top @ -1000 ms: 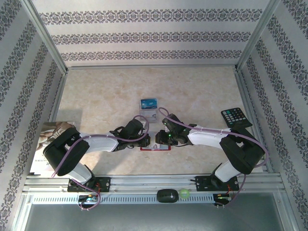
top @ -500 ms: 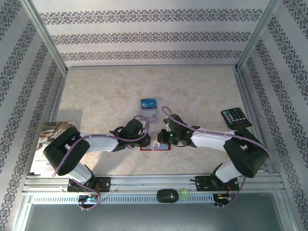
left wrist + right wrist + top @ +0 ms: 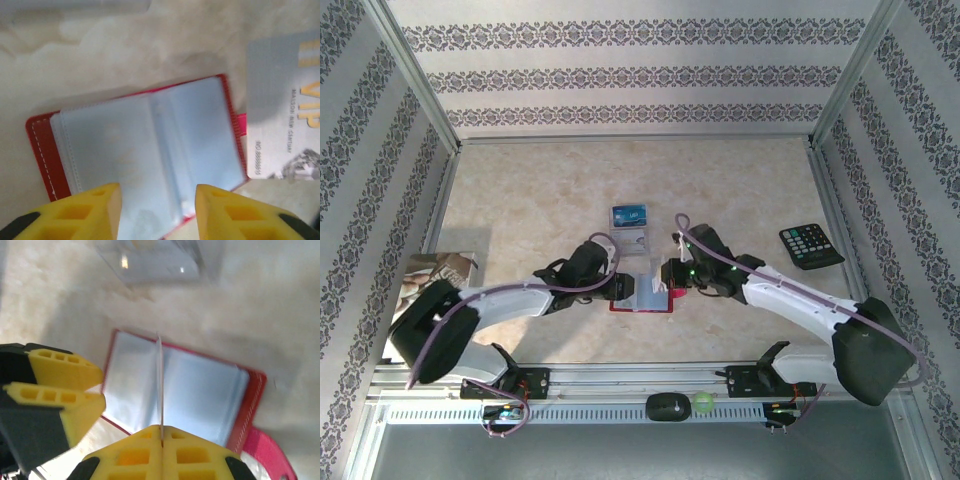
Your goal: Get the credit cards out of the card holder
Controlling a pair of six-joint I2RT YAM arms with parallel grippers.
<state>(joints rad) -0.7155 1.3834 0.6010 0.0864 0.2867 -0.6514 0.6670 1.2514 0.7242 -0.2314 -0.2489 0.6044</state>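
Note:
The red card holder [image 3: 642, 305] lies open on the table, its clear sleeves [image 3: 130, 145] facing up. My right gripper [image 3: 161, 432] is shut on a thin card [image 3: 160, 385], seen edge-on and standing above the holder's fold [image 3: 205, 390]. In the top view that gripper [image 3: 665, 285] is just right of the holder. My left gripper [image 3: 157, 210] hangs open over the sleeves with nothing between its fingers [image 3: 60, 385]. A silver-grey VIP card [image 3: 282, 105] overlaps the holder's right edge. A blue card [image 3: 630, 214] and a silver card [image 3: 632, 238] lie flat beyond the holder.
A black keypad remote [image 3: 810, 245] lies at the right, by the metal frame. A printed booklet [image 3: 430, 290] sits at the near left edge. Patterned walls close in the back and both sides. A black object [image 3: 665, 406] rests on the front rail.
My left gripper has opened and let go of the holder. My right gripper shut on a card and lifted it, standing it on edge over the holder.

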